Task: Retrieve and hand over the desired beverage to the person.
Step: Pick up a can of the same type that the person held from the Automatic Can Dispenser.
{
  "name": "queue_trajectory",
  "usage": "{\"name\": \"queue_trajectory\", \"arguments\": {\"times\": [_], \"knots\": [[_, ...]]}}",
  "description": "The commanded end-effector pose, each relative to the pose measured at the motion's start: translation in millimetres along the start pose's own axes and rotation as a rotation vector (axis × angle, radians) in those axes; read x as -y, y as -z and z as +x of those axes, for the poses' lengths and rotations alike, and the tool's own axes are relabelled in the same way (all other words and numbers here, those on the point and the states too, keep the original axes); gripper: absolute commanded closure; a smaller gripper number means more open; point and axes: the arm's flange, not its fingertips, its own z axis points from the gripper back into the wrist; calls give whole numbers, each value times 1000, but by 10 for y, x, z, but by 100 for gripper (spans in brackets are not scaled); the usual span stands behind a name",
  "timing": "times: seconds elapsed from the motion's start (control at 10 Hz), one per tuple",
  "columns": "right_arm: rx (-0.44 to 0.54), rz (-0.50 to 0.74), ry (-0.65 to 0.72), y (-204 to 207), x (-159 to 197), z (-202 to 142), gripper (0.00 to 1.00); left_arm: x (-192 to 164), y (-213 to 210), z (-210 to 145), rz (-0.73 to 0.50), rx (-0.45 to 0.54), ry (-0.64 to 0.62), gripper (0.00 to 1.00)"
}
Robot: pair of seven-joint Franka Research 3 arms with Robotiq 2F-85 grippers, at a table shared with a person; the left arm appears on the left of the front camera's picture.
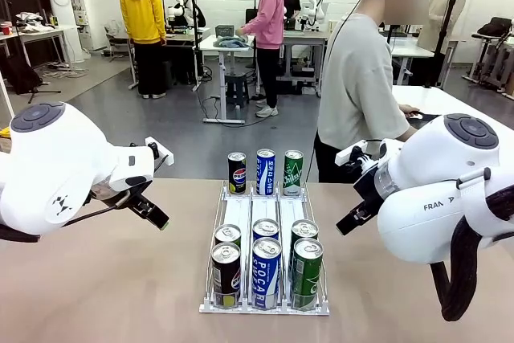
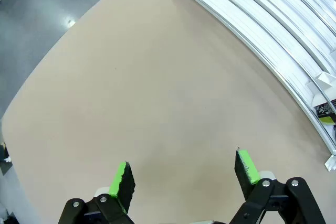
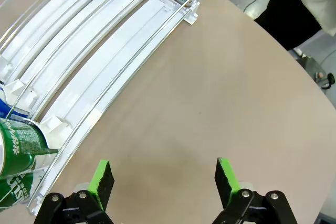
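Since the person [image 1: 357,94] (far side, standing side-on) signals no pick, wait for a cue. Then drop straight onto that lane's near can, jaws clear of its neighbours. Left gripper [image 2: 184,174] and right gripper [image 3: 164,177] both spread wide, empty, over bare table [image 1: 104,279] either side of the rack [image 1: 265,208]. Count: 3 black Pepsi cans [image 1: 226,275], 3 blue Pocari cans [image 1: 266,272], 3 green cider cans [image 1: 306,272], nine total.

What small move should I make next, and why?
Probably ease the open right pincer toward the near end of the white three-lane can rack, without picking a can yet. It and the open left pincer hover empty over the tan tabletop beside the rack, and the person in the light grey sweatshirt is turned aside, indicating nothing.
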Motion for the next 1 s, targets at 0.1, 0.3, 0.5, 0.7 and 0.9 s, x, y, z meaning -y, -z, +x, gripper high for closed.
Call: {"name": "queue_trajectory", "arguments": {"times": [0.1,0.3,0.5,0.7,0.9], "knots": [[0,0,0,0,1,0,0,0,0,0,0,0,0,0],[11,-42,-14,-269,-63,-4,0,11,-173,26,49,-7,23,0],[33,-85,11,-904,-6,121,0,-62,-580,223,48,-57,12,0],[24,-128,22,-1651,78,322,0,6,-1223,470,89,-16,48,0],[-11,-160,9,-2174,71,542,0,10,-1775,754,89,21,70,0]]}}
